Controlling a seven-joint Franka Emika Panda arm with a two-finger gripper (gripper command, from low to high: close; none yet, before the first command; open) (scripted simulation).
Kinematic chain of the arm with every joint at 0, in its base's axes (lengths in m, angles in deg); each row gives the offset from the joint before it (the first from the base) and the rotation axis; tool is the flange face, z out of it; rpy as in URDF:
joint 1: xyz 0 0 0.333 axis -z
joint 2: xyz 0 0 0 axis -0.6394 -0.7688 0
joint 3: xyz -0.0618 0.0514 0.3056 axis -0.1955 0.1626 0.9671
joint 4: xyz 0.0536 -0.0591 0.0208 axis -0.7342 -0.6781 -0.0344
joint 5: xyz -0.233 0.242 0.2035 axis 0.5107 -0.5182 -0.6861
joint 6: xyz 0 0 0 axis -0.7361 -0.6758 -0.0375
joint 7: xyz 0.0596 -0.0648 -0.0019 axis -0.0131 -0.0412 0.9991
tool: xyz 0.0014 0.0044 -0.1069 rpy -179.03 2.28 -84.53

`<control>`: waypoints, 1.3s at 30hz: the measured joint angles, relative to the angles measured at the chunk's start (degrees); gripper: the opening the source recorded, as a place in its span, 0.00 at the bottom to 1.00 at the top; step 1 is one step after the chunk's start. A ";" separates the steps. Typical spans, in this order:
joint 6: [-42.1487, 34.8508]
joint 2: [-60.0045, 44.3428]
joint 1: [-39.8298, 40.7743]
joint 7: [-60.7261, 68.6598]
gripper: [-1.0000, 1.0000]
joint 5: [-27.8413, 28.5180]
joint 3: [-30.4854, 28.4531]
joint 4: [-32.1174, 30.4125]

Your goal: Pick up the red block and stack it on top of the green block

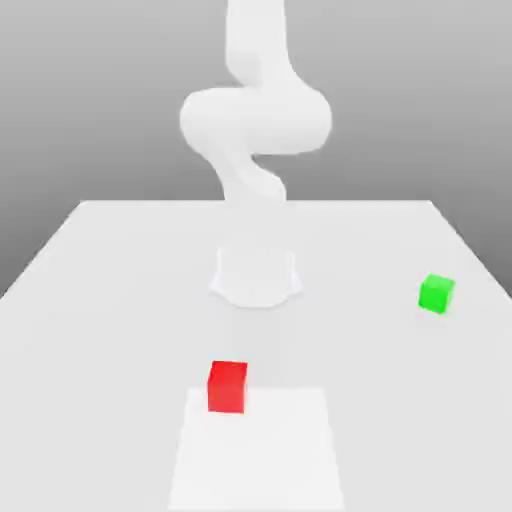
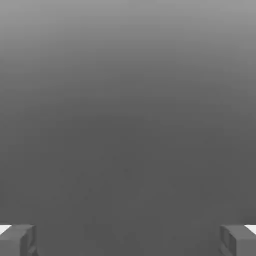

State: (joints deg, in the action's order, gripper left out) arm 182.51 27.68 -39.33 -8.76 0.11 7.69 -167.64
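Observation:
A small red block (image 1: 228,387) sits on the white table (image 1: 100,300) near the front, a little toward the exterior view's left of centre. Far off toward the exterior view's right, and further back, stands the green block (image 1: 436,294). The two cubes are well apart. In the hand view my gripper (image 2: 128,241) is open: one grey fingertip (image 2: 17,240) and the other (image 2: 239,240) stand wide apart with nothing between them, against a plain grey background.
The arm's round white base (image 1: 256,276) stands mid-table behind the red block, and its white links (image 1: 256,120) rise and bend above it. A paler square patch (image 1: 260,450) marks the table's front, with the red block at its back edge.

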 joint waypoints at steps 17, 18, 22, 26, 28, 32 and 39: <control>26.29 -33.15 3.46 0.92 0.50 1.02 -2.68 -31.21; 29.54 -37.39 3.48 1.43 0.50 0.45 -2.81 -31.91; 38.05 -47.72 4.18 3.05 0.50 -1.70 -1.78 -31.67; 41.43 -51.67 5.09 3.38 0.00 -2.12 -0.79 -31.18; 41.43 -51.67 5.12 3.30 0.00 -2.04 -0.78 -31.18; 40.56 -50.67 5.26 3.01 0.00 -1.67 -0.73 -31.34; 28.83 -36.99 5.42 2.02 0.00 -0.12 -0.83 -33.24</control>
State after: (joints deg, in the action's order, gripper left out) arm 211.34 -9.32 -33.91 -6.75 -0.01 6.86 -200.89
